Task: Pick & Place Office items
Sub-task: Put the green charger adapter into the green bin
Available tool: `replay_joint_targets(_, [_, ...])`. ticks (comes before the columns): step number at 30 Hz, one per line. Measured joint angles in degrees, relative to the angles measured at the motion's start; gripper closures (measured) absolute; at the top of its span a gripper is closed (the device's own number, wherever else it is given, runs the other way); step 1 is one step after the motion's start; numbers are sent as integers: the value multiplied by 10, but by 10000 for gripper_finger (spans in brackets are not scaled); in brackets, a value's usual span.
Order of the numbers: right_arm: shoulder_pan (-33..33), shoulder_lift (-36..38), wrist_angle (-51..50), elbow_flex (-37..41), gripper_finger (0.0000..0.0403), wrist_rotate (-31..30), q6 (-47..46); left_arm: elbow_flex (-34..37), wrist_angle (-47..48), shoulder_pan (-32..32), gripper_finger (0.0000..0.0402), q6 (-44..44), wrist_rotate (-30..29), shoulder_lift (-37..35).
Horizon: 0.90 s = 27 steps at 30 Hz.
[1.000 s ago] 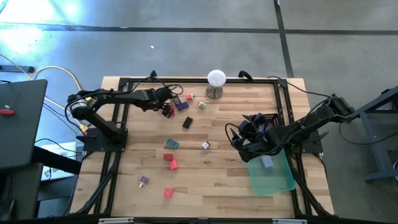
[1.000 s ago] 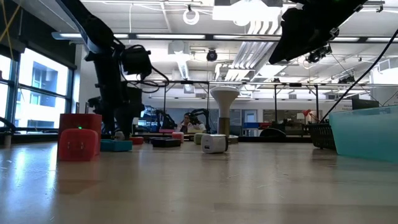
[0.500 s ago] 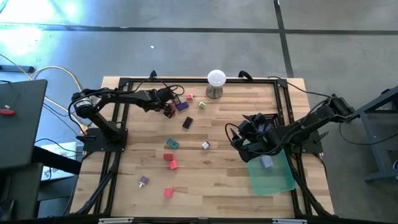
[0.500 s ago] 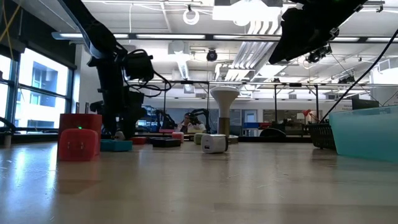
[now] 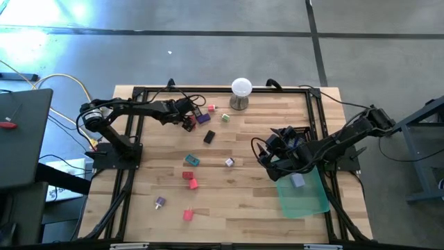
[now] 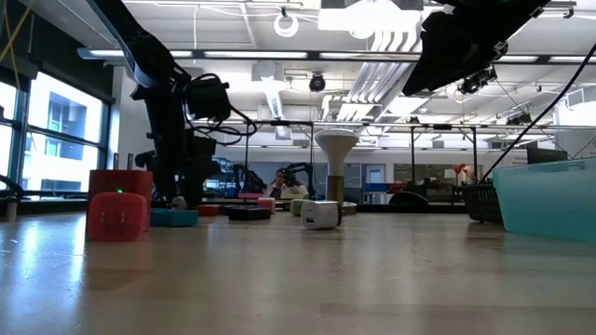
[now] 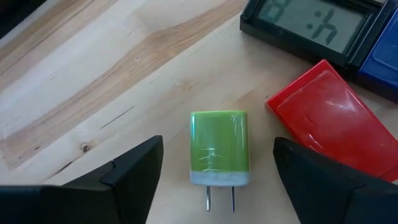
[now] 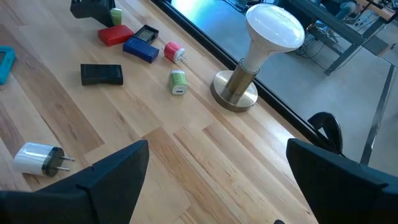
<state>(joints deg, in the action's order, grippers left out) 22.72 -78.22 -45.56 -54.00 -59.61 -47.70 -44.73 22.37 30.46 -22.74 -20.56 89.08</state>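
The left tool (image 7: 217, 186) hangs low over the far left part of the wooden counter (image 5: 236, 201), its fingers (image 7: 118, 174) spread with a green plug-in charger (image 7: 219, 148) lying flat between them, touching neither, its two prongs toward the tool. Just beyond the charger, a red block (image 7: 323, 112) lies beside one finger, with a black digital clock (image 7: 311, 25) and a blue piece (image 7: 379, 62) past it. The right tool (image 8: 211, 186) hovers spread and empty at the far edge of the translucent green tray (image 5: 305, 198), where a grey piece (image 5: 297, 180) rests. Ahead of it lie a white plug adapter (image 8: 38, 158), a black block (image 8: 101, 74), a pale green charger (image 8: 178, 82), a pink charger (image 8: 173, 52) and the white ball lamp on its metal stand (image 8: 258, 53)
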Motion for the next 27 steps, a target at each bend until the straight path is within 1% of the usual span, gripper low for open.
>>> replay_joint_targets(8, [0,0,0,0,34,0,0,0,0,0,169,-16,0,1])
replay_joint_targets(13, [0,0,0,0,34,0,0,-2,-6,0,204,-18,1,28])
replay_joint_targets(17, [0,0,0,0,34,0,0,-3,-8,-1,246,-18,7,60])
replay_joint_targets(20, [0,0,0,0,34,0,0,-3,-5,-10,277,-17,-1,67])
replay_joint_targets(24, [0,0,0,0,34,0,0,-1,-6,-29,277,-18,-24,61])
replay_joint_targets(27, [0,0,1,0,34,0,13,0,3,-52,277,-15,-40,38])
